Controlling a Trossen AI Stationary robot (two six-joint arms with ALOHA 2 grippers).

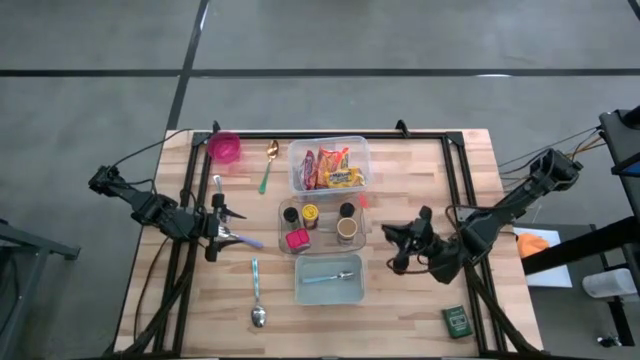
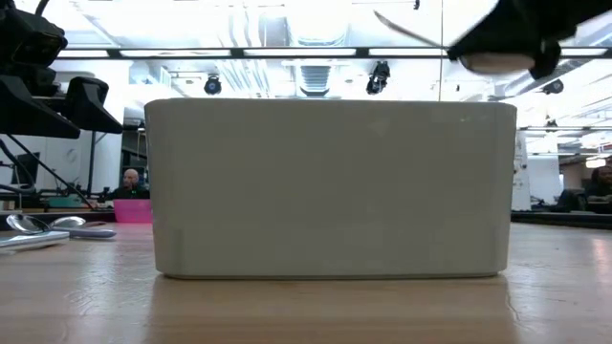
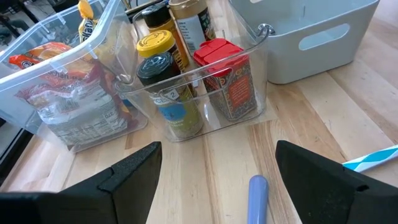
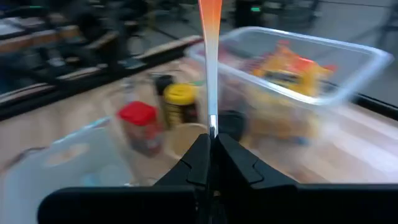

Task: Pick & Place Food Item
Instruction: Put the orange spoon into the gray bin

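Observation:
Snack packets (image 1: pixel 332 168) lie in a clear bin (image 1: pixel 360 150) at the table's far middle; the right wrist view shows it blurred (image 4: pixel 292 68). My right gripper (image 1: pixel 390 240) hovers right of the spice organizer (image 1: pixel 320 222), shut on an orange-handled spoon (image 4: pixel 210 37). My left gripper (image 1: pixel 228 226) waits open at the table's left, facing the organizer (image 3: pixel 205 93). A purple-handled utensil (image 3: pixel 258 196) lies on the table below the gap between its fingers. My right gripper pinches the spoon between its two fingers at the metal stretch (image 4: pixel 212 124) just below the orange handle. The handle (image 4: pixel 209 25) sticks out past the fingertips toward the snack bin. In the low view the spoon's bowl (image 2: pixel 497 63) shows under the gripper, high above the table.
A grey bin (image 1: pixel 328 279) with a blue-handled utensil stands near the organizer and fills the low view (image 2: pixel 330 186). A pink bowl (image 1: pixel 224 147) and a green-handled spoon (image 1: pixel 268 165) lie far left, a metal spoon (image 1: pixel 257 295) near left, a green box (image 1: pixel 456 320) near right.

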